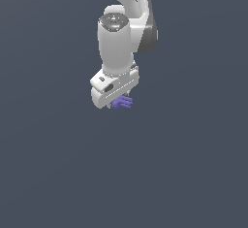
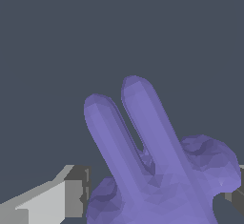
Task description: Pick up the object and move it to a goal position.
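Wrist view crops the object between jaws.

I see flat, even light in both views, with no glare and no cast shadows on the slate-blue background. The arm is brightest on its upper faces and greyer toward the exterior view's right. Edges are jagged and slightly soft. In the wrist view the object shows faceted shading, without blur.

The object is plain violet-purple; the hand is white with dark grey fingers; the backdrop is uniform slate grey-blue.
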Available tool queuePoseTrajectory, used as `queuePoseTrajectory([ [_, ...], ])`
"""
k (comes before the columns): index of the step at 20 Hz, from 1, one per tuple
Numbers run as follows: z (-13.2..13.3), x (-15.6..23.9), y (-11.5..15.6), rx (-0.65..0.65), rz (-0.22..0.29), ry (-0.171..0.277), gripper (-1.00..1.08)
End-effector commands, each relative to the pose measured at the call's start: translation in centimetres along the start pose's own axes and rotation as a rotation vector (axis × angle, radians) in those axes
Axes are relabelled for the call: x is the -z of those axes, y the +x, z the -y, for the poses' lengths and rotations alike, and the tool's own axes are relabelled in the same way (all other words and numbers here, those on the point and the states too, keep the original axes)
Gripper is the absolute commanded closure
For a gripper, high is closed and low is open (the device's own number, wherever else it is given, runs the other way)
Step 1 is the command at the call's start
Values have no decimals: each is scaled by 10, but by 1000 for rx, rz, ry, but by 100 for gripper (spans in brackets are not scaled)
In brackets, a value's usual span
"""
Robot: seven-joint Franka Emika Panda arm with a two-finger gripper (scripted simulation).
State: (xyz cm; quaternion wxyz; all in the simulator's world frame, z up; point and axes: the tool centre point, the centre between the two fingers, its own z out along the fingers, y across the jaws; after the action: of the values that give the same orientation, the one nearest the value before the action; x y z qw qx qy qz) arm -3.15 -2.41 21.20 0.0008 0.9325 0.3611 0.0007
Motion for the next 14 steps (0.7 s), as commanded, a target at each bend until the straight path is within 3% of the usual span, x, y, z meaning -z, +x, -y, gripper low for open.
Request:
queuePoseTrajectory([
  [1,6,27,10,0,1,1,108],
  [14,27,154,63,-1,1,2,108],
])
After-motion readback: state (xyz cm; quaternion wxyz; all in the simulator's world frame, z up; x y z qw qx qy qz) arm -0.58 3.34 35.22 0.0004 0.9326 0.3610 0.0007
